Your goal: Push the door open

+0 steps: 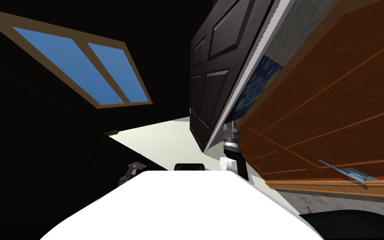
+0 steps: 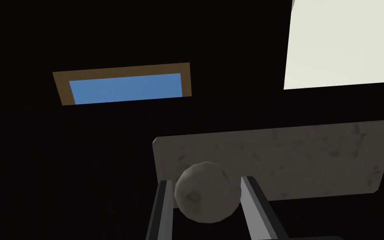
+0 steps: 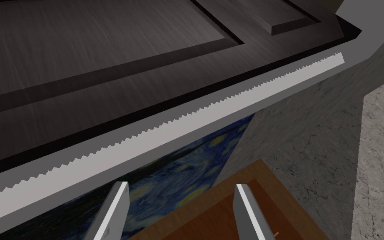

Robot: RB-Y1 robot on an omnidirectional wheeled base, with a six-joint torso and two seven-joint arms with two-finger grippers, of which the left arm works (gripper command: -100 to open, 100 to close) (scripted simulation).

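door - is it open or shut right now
Open, at least partly: in the head view the dark door stands at an angle to the wood wall, with pale floor showing past its free edge.

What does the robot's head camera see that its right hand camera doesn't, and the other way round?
Head view: a window with blue panes, a pale cream floor, and the left claw against a black area; its wrist view has it shut on a round grey knob. Right wrist view: the right claw, fingers open, nothing between them. Both: the dark panelled door, the starry painting and the brown wood panelling.
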